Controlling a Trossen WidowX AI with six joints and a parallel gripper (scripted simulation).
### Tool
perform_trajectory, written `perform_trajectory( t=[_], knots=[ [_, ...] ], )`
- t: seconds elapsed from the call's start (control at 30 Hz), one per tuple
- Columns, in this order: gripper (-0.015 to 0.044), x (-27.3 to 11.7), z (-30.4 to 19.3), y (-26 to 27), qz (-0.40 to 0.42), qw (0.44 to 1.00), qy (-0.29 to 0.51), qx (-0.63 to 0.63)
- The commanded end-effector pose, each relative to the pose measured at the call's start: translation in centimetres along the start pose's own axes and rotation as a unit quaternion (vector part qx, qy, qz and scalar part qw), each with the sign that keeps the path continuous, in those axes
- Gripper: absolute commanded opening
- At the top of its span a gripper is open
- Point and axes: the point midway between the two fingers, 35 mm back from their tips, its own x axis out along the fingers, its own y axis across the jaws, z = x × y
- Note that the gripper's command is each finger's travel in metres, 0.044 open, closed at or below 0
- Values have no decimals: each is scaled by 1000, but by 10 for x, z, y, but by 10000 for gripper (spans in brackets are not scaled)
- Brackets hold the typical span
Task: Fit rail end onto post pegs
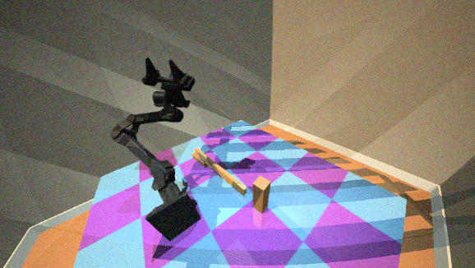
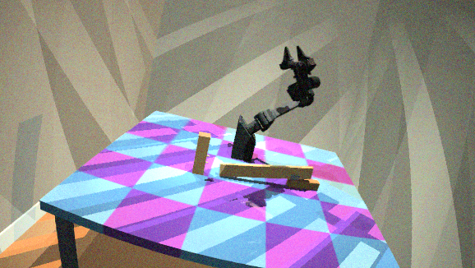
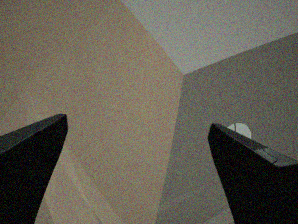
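Note:
The long wooden rail (image 1: 225, 175) (image 2: 263, 171) lies slanting, its far end at the low footboard block (image 1: 200, 157) (image 2: 302, 184) and its near end down on the table. The near end is apart from the short upright wooden post (image 1: 260, 195) (image 2: 201, 153), with a gap between them. The pegs are too small to make out clearly; a faint trace shows beside the post in the exterior view. The holes in the rail's end cannot be seen. My gripper (image 1: 159, 62) (image 2: 292, 48) (image 3: 139, 127) is open and empty, raised high above the table and pointing upward, far from the rail.
The arm's black base (image 1: 173, 218) (image 2: 243, 144) stands on the chequered blue and purple table (image 1: 333, 222) (image 2: 230, 226), to one side of the rail and post. Dark shadows of the arm fall across the table near the rail. The wrist view shows only walls, ceiling and a pale round spot.

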Motion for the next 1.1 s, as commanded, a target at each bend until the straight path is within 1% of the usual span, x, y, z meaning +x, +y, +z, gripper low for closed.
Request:
perform_trajectory(
  t=[0.0, 0.03, 0.13, 0.23, 0.33, 0.47, 0.63, 0.8, 0.93, 1.07],
  knots=[
    [426, 0, 1, 2, 1, 1000, -3, -6],
    [440, 0, 5, 8, 6, 1000, -14, -23],
    [440, -1, 26, 43, 35, 990, -74, -116],
    [440, -7, 42, 86, 73, 965, -138, -210],
    [440, -18, 51, 132, 116, 927, -201, -294],
    [440, -40, 52, 195, 183, 857, -283, -389],
    [440, -79, 34, 269, 277, 744, -375, -478],
    [440, -127, -5, 329, 377, 611, -452, -530],
    [440, -170, -45, 361, 459, 495, -499, -543],
    [440, -216, -91, 378, 544, 373, -531, -531]
  ],
)
